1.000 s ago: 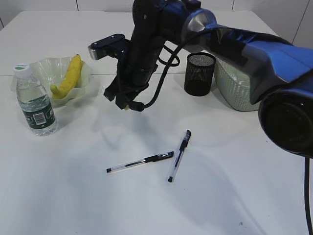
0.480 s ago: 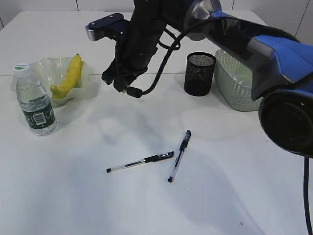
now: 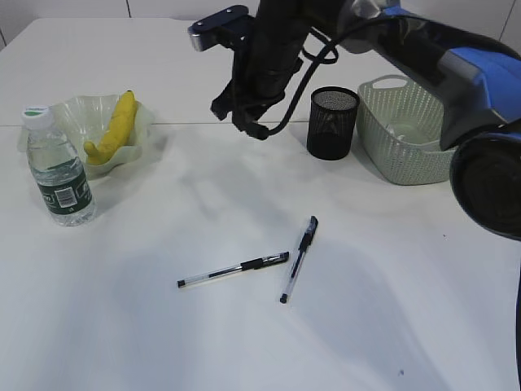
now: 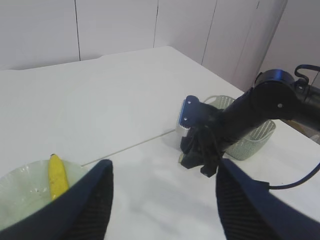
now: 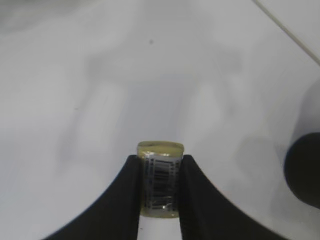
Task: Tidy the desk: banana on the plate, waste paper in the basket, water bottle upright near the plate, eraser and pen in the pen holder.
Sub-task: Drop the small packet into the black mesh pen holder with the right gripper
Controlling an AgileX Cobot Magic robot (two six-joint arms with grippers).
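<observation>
Yellowish barcode-sleeved eraser (image 5: 160, 184) pinched aloft left of mesh pen holder (image 3: 333, 122).

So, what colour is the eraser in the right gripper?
Yellowish eraser, barcode sleeve; right wrist view.

right arm (image 3: 423, 49) has glossy blue and black shells with a silver band, black cables looping beside its black wrist, a grey camera block; left gripper fingers (image 4: 85, 210) are dark and textured

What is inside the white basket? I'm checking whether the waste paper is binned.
Something pale, perhaps crumpled paper, shows inside the basket over its rim; the near wall hides the bottom.
</observation>
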